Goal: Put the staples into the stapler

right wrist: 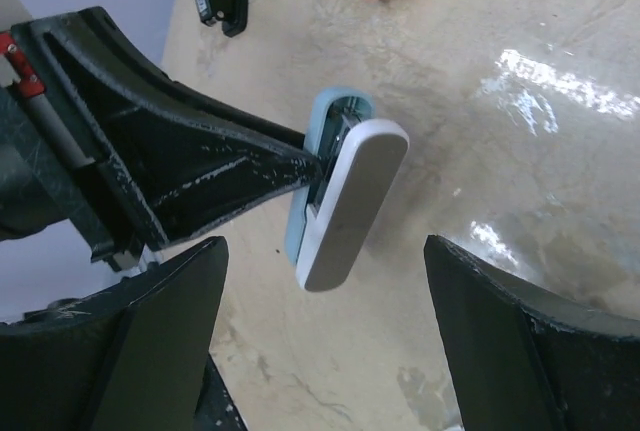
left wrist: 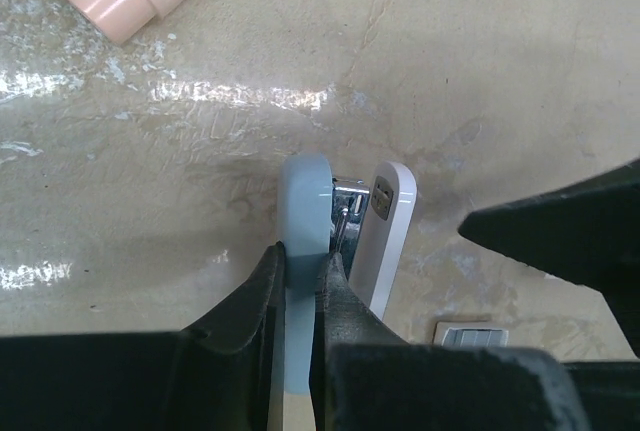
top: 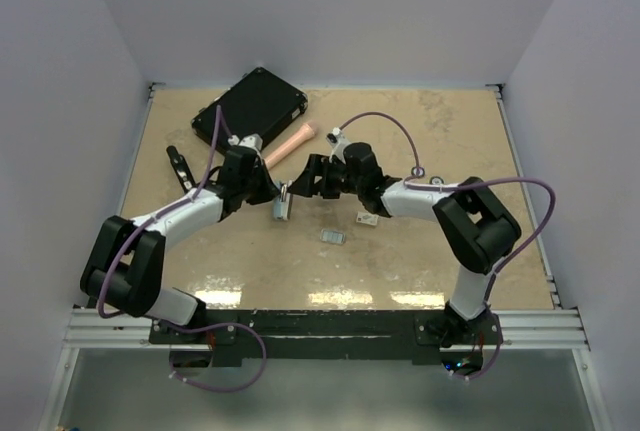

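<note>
Two tools meet near the middle of the counter point(top: 450, 131), and one of them has a grip. Well out to the left of the left tool point(top: 268, 189) lies a black stapler point(top: 180, 163), with a black case point(top: 258, 106) behind that tool, near the back edge. The left tool is clamped on the stapler point(top: 282, 203). In its wrist view, its fingers point(left wrist: 262, 286) press both sides of the pale blue half, while the white half point(left wrist: 390, 221) stands apart just to the right with bright metal showing between the two. The stapler is turned on its edge; whether it touches the counter I cannot tell. A pink tube point(top: 290, 143) lies behind and between the two tools, close to the case.

The right tool point(top: 312, 179) faces the stapler from the other side with its fingers point(right wrist: 500, 341) spread wide apart and nothing between them. From its own camera, the stapler point(right wrist: 350, 201) sits ahead of the gap, touching neither finger, and the left tool's dark finger reaches it from the left. The staples point(top: 332, 237) lie flat on the counter on the near side of the right tool, apart from both tools and from the stapler. A small whitish piece point(top: 366, 218) rests just right of them, under the right arm.
</note>
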You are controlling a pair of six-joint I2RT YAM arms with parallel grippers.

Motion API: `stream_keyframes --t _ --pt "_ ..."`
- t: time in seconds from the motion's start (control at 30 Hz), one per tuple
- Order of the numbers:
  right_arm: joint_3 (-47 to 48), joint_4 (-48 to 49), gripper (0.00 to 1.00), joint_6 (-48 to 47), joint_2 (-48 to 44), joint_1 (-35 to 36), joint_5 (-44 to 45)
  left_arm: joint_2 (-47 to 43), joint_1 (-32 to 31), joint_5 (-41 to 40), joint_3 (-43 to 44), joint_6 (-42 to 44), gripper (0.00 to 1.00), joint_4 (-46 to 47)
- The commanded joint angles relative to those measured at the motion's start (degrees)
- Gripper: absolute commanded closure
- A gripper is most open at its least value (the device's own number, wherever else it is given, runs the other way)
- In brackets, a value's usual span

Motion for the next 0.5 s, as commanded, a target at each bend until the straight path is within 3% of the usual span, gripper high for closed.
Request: stream_keyframes --t 0.0,0.2,0.47 --pt "3.8 8.1 0.15 4.2 3.0 0.2 -4.0 -4.4 0.2 2.7 -1.0 1.1 1.00 4.2" --pt "6.1 9.7 0.18 5.1 6.7 0.2 -5.6 -7.0 0.1 3.4 -1.7 1.3 1.00 4.2" --pt "6.3 11.1 0.33 5.3 6.6 0.2 -6.9 -7.7 0.2 3.8 -1.8 1.4 1.00 3.9"
